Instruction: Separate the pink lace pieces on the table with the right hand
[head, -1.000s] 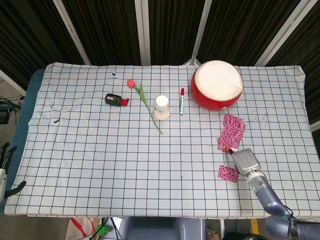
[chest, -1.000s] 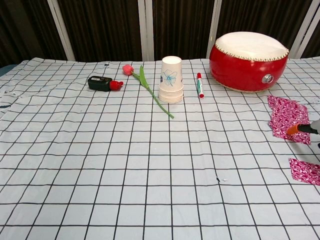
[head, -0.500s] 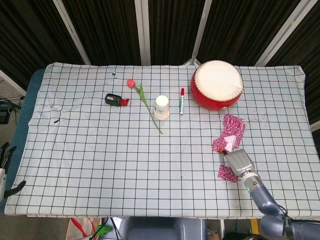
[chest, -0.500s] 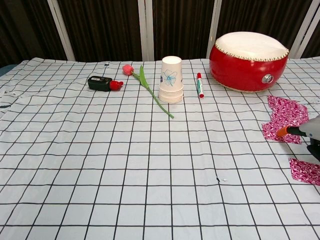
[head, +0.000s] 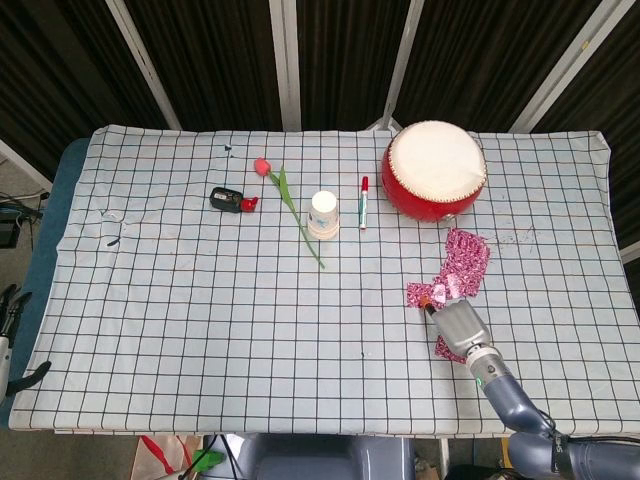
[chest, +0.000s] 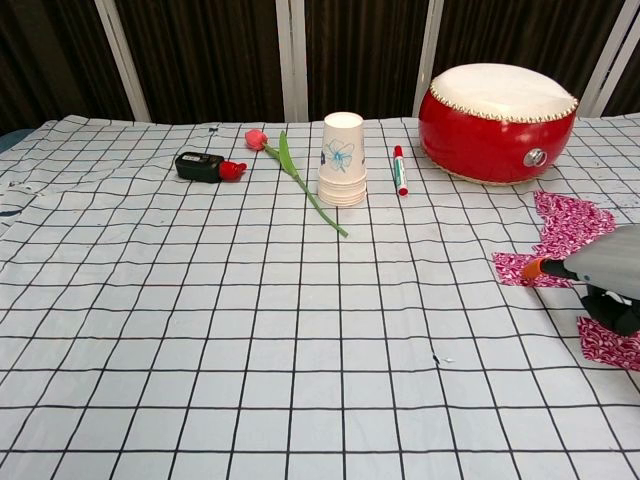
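Three pink lace pieces lay on the table; the right hand had dragged one piece toward nine o'clock, fingertip pressing; the other two stayed, so separation was progressing.

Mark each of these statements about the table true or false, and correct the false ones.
1. The red drum stands at the far right of the table. True.
2. The right hand rests on the paper cup. False: it touches a pink lace piece, far from the cup.
3. One pink lace piece lies nearer the front edge than the other two. True.
4. The marker lies left of the tulip. False: it lies between cup and drum.
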